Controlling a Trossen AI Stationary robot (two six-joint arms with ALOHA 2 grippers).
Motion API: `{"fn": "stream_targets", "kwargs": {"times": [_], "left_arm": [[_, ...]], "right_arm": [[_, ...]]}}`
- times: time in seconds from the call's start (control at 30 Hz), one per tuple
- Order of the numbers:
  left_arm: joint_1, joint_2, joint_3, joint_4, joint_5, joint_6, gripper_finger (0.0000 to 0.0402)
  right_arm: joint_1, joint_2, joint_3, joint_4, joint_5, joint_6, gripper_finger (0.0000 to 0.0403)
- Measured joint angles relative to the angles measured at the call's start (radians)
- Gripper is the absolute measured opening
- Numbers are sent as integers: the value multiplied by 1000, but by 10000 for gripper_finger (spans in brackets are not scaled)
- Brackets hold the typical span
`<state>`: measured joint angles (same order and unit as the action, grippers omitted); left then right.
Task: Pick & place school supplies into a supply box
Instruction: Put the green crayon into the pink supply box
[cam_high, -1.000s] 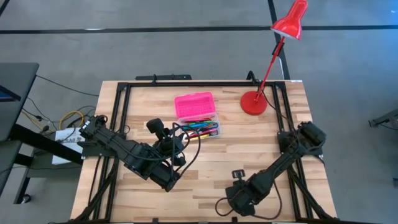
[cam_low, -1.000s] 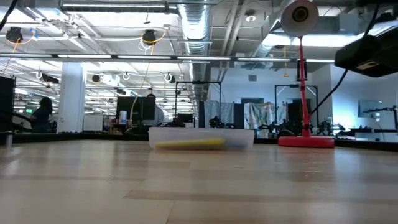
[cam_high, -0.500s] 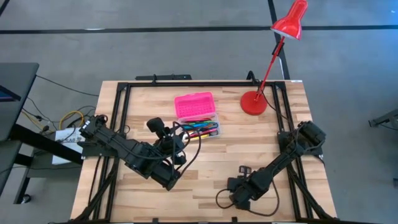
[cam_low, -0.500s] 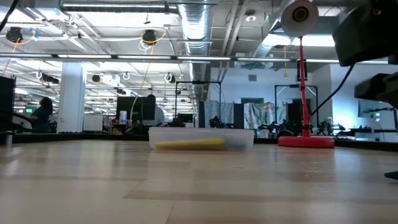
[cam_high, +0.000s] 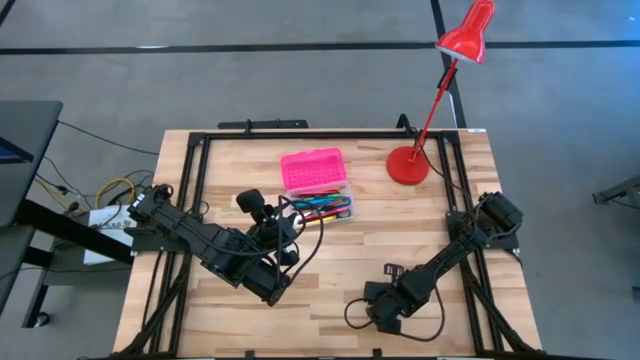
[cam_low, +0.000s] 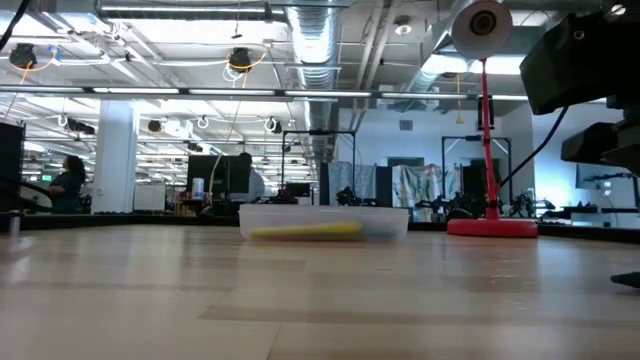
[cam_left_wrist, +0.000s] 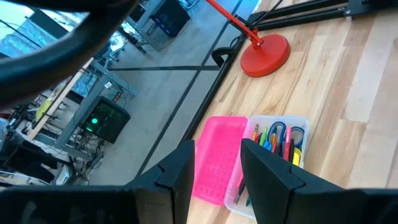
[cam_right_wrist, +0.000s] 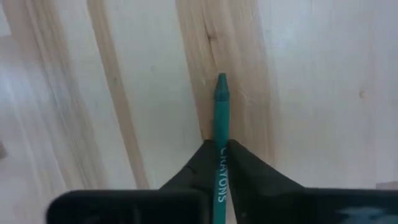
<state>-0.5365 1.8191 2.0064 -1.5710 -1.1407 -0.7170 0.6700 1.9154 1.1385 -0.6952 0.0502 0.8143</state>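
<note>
Closing its jaws on a green crayon (cam_right_wrist: 220, 124), right gripper (cam_high: 392, 271) low over the near part of the bench (cam_high: 340, 250), crayon flat on the wood. Hovering beside the supply box (cam_high: 318, 187) with jaws parted and empty, left gripper (cam_high: 250, 203). Lying open at the far middle of the bench, pink lid flat, pens and scissors (cam_left_wrist: 296, 134) inside, near the red lamp (cam_high: 408, 165).

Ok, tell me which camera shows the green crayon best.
The right wrist view: the green crayon fills the middle, lying on the table between the right gripper's closing fingers. The high, low and left wrist views don't show it.
</note>
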Motion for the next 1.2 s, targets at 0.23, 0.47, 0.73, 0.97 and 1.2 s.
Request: {"fn": "stream_targets", "kwargs": {"times": [0.23, 0.47, 0.73, 0.97, 1.2], "left_arm": [[0, 0, 0, 0, -23, 28, 125], [20, -47, -140, 4, 7, 127, 125], [32, -397, -656, 296, 45, 6, 125], [42, -883, -1157, 981, 308, 293, 125], [79, -1305, -1523, 1423, 425, 383, 125]], "right_arm": [[-28, 0, 0, -1, 7, -1, 11], [-55, 2, 13, -12, 8, -29, 5], [-55, 2, 15, -2, 33, -29, 4], [-60, 2, 16, 4, 34, -54, 3], [-96, 2, 16, 32, 26, -113, 1]]}}
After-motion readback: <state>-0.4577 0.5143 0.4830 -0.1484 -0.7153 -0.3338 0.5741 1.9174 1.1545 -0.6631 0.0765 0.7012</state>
